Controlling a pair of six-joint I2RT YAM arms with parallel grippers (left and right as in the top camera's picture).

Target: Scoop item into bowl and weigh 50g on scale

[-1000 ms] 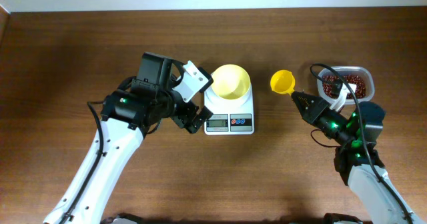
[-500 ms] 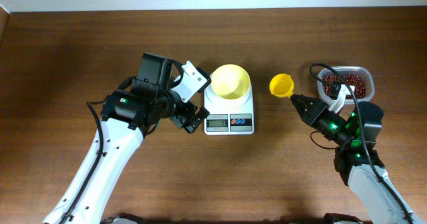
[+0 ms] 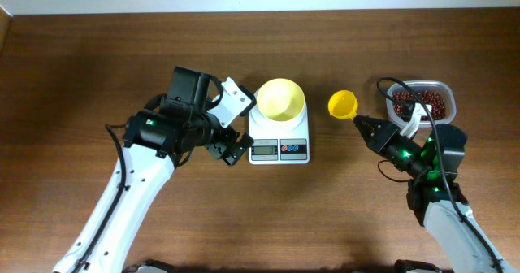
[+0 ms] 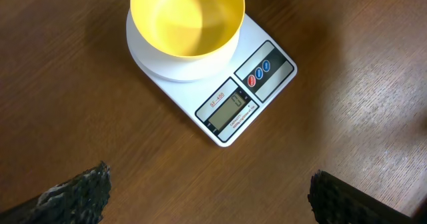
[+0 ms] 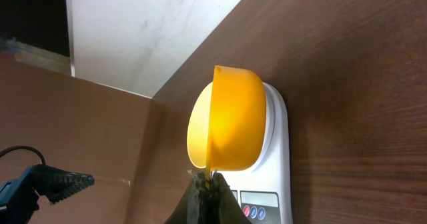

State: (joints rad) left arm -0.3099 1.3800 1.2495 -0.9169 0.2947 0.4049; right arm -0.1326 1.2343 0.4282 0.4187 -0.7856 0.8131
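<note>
Some beans (image 3: 437,102) hide under a cable (image 3: 416,101) (partly). Right gripper (image 3: 363,120) clamps the scoop (image 3: 343,104), clear of the scale (image 3: 279,136); left gripper (image 3: 236,123) gapes beside it.

A robot lab table.
The left robot arm (image 3: 134,171) and the right robot arm (image 3: 452,224), with small green lights (image 3: 433,174), stand at one brown wooden table (image 3: 81,62).

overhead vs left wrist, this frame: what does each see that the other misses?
Overhead only: the right hand shut on the yellow scoop, and the beans in the clear container. Left wrist only: the readable 0 on the scale's display. Both: the left hand open, and the empty bowl on the scale.
</note>
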